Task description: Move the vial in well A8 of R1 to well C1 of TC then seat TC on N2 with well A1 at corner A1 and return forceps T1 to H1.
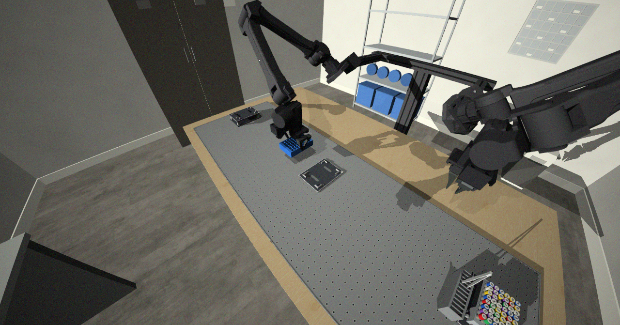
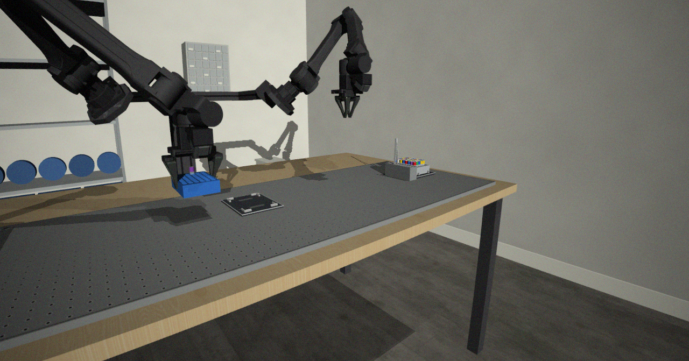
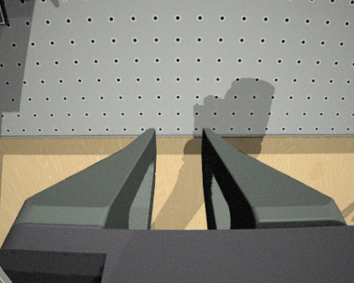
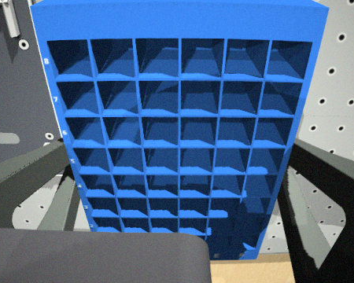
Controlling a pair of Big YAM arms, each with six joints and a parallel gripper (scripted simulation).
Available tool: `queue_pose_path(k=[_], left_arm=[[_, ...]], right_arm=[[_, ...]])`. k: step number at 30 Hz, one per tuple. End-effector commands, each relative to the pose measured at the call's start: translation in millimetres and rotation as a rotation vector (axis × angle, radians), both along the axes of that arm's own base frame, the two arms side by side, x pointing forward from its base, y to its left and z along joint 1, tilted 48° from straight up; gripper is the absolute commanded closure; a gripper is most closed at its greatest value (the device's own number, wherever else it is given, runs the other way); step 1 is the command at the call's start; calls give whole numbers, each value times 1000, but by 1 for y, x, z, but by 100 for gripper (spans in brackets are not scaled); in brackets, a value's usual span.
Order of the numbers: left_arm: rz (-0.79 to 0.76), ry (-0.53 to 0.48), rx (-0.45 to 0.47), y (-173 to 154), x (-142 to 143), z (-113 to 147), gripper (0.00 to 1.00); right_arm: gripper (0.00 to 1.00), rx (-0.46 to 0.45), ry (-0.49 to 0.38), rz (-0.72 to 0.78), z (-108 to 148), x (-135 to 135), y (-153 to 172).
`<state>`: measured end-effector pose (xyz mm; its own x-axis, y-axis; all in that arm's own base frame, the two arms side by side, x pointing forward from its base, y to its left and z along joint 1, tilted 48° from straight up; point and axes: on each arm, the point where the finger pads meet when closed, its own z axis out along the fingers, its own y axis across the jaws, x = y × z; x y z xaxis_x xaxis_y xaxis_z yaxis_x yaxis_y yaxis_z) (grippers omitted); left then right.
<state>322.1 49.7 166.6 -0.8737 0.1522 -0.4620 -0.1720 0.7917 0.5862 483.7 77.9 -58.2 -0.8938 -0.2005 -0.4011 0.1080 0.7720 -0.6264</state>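
The blue plastic gridded tube carrier hangs above the perforated table, clamped across its sides by the black right gripper, jaws spread wide, presumably for carrying to the raised nest. Only the exterior view shows its purple-capped vial. The black left gripper is slightly open, holding nothing.

Blue bins on wall shelf; dark cabinet.

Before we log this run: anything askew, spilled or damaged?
No, nothing stands out. The blue carrier hangs level in the right end effector. The forceps stand in their holder.
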Motion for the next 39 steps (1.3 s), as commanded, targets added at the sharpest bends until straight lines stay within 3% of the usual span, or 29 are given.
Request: queue_pose_path(k=[1, 6, 11, 17, 18, 23, 28, 32, 34, 35, 39], left_arm=[[7, -18, -5, 0, 4, 7, 76], [7, -18, -5, 0, 4, 7, 76], [7, -18, -5, 0, 4, 7, 76], [7, -18, -5, 0, 4, 7, 76], [7, -18, -5, 0, 4, 7, 76], [7, -18, -5, 0, 4, 7, 76], [7, -18, -5, 0, 4, 7, 76], [7, -18, -5, 0, 4, 7, 76], [7, -18, -5, 0, 4, 7, 76], [7, -18, -5, 0, 4, 7, 76], [7, -18, -5, 0, 4, 7, 76]], right_arm=[[100, 16, -37, 48, 17, 9, 20], [100, 11, -27, 9, 19, 6, -8], [100, 12, -28, 42, 25, 4, 2], [100, 10, -27, 9, 29, 5, -19], [100, 15, -37, 47, 33, 7, 0], [100, 10, -27, 9, 35, 4, -27], [100, 12, -30, 40, 41, 3, -18], [100, 9, -27, 9, 45, 2, -39], [100, 9, -27, 9, 45, 2, -39], [100, 13, -39, 47, 49, 6, -20], [100, 8, -27, 9, 50, 2, -45]])
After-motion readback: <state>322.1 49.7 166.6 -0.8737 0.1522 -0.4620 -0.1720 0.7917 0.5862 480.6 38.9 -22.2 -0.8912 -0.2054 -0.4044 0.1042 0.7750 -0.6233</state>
